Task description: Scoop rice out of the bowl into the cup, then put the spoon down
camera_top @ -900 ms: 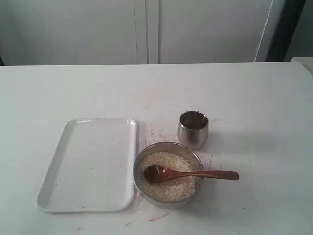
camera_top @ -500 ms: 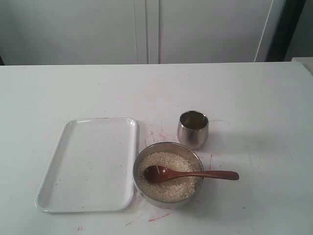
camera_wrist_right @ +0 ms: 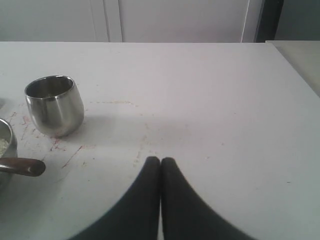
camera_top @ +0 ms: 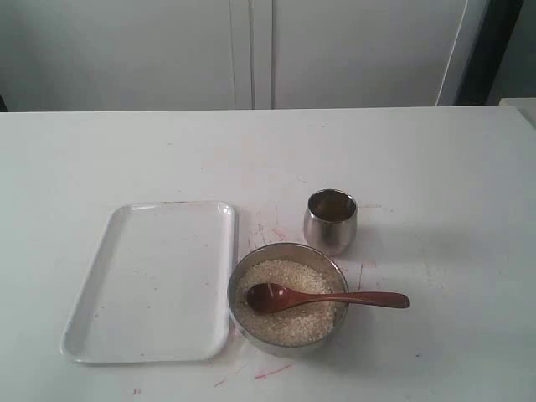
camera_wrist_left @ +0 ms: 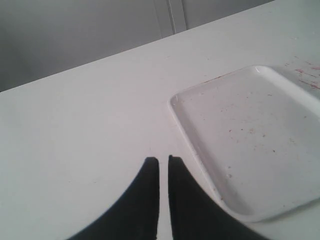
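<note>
Dark reddish-brown wooden spoon (camera_top: pixel 335 298) lay left-right across the shiny round steel bowl (camera_top: pixel 237 314), near-centre on the tabletop (camera_top: pixel 419 167), head in the off-white rice (camera_top: pixel 293 325), handle overhanging the rim rightward; right gripper had jaws closed and left gripper jaws partly open, both empty, so I'd open the right and pinch that free handle end level.

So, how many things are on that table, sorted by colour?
Silver steel: 2, the bowl and the cup
Reddish-brown: 1, the wooden spoon
White: 1, the tray
Off-white: 1, the rice heaped in the bowl
Total: 5
</note>
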Controlling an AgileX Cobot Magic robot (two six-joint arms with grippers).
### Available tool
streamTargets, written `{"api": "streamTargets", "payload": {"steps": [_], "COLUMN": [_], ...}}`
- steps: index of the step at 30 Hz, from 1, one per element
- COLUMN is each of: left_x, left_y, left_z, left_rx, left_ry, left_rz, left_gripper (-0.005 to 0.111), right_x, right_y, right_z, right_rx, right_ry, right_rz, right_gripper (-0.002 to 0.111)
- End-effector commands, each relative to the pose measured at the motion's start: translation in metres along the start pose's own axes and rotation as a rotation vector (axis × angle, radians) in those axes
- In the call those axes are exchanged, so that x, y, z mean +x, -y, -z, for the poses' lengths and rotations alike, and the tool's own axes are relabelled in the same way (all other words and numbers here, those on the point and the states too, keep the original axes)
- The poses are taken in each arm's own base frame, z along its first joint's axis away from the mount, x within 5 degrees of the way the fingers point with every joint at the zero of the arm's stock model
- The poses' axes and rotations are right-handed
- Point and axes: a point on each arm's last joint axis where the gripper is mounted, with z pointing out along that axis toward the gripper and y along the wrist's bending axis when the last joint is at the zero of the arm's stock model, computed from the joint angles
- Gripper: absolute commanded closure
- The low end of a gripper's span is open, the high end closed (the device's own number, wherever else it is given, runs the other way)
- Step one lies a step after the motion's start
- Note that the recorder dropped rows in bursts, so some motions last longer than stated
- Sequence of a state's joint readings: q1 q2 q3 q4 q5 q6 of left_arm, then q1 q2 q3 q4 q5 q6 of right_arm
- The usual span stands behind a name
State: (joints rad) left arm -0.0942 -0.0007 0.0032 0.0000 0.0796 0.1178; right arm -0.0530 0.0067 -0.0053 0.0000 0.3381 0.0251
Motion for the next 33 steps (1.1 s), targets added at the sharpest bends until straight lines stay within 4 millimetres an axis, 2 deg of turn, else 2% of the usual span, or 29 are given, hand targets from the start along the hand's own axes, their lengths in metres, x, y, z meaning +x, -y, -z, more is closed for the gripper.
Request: {"api": "streamTargets", "payload": {"steps": [1,9,14,15,17,20,23,27,33], "left_x": [-0.001,-0.001,-0.001,-0.001,-0.001,-0.001,-0.001,-0.001,-0.001], "left_y": [0.0,0.0,0.0,0.0,0.0,0.0,0.0,0.0,0.0], "left_z": [0.0,0.0,0.0,0.0,0.0,0.0,0.0,0.0,0.0], "left_rx": [-0.002,-0.002,-0.002,-0.002,-0.002,-0.002,-0.002,-0.002,-0.002], "left_ry": [0.007,0.007,0.007,0.007,0.007,0.007,0.007,0.007,0.007], "left_rz": [0.005,0.005,0.005,0.005,0.005,0.005,0.005,0.005,0.005], "left_gripper": [0.092,0.092,0.092,0.092,0.092,0.092,0.092,0.092,0.092], "right_x": [-0.007,-0.042,-0.056,-0.058,-0.063,-0.073,-0.079,-0.099,-0.142], "right_y": [0.0,-0.001,-0.001,-0.001,-0.001,-0.001,-0.001,-0.002,-0.004], "right_z": [0.0,0.011,0.02,0.022,0.027,0.039,0.048,0.064,0.103], "right_rx": [0.005,-0.006,-0.011,-0.017,-0.083,-0.229,-0.319,-0.363,-0.41], "right_ry": [0.092,0.505,0.68,0.709,0.788,0.944,1.036,1.133,1.276], "right_rz": [0.024,0.005,0.001,-0.019,-0.174,-0.415,-0.514,-0.519,-0.49], "right_gripper": [0.108,0.108,0.108,0.108,0.108,0.108,0.108,0.108,0.108]}}
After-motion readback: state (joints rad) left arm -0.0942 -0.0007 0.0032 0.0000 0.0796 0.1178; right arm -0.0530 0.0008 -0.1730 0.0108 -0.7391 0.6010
